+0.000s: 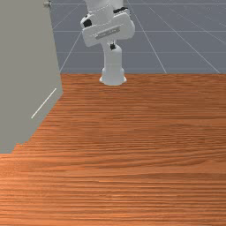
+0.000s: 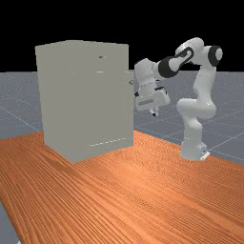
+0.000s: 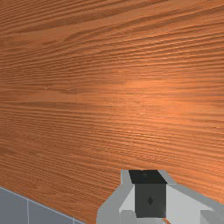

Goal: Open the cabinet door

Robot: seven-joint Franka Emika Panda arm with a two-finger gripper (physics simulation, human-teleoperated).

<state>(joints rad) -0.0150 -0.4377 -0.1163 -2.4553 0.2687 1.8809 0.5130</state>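
While the fingers (image 2: pixel 153 112) hang above the surface (image 2: pixel 128 190), apart from the grey cabinet (image 2: pixel 86 105), I cannot tell whether they are clenched or released.

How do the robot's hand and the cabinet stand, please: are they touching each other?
Apart. The front view shows it plainly: a strip of grey background lies between the cabinet's edge and the hand.

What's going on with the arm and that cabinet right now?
The arm isn't handling anything. Its claw hangs above the table, off to the side of the cabinet where the small knob is, and apart from both. The job is to open the cabinet door; the claw has no hold on it.
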